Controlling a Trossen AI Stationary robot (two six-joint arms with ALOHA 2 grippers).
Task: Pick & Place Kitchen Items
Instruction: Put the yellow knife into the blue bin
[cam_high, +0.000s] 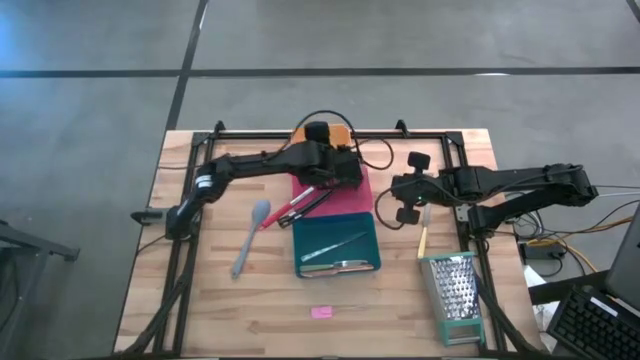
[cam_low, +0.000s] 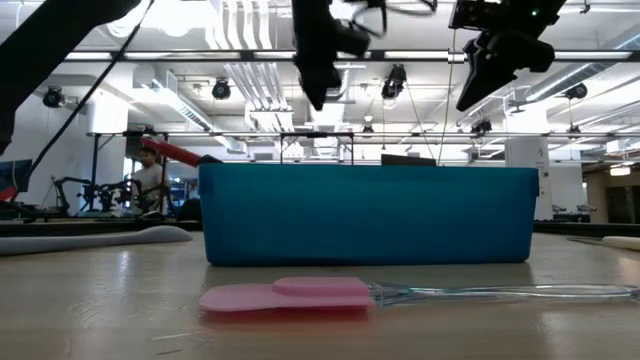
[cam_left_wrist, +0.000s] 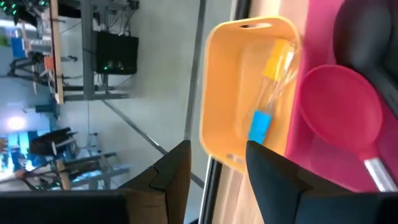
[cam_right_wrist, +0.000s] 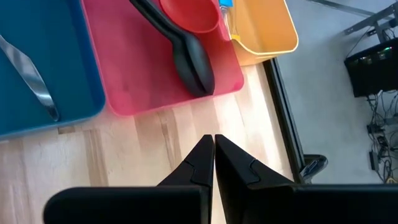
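Teal rectangular tray (cam_high: 338, 248) holds metal tongs (cam_high: 335, 245); behind it the pink tray (cam_right_wrist: 163, 67) carries a black spoon (cam_right_wrist: 186, 56) and red spoon (cam_left_wrist: 341, 112). Left gripper (cam_left_wrist: 214, 163), fingers parted, hangs empty above the orange tray (cam_left_wrist: 231, 93). Right gripper (cam_right_wrist: 214, 163) is clenched empty beside the yellow-handled knife (cam_high: 423, 238).

A wooden table (cam_high: 200, 300) holds three trays. The orange tray (cam_high: 340, 132) sits at the far side. The pink tray (cam_high: 345, 195) is just in front of it. The teal tray (cam_high: 335, 250) comes next, nearer. A metal grater (cam_high: 455, 295) lies near the right edge.
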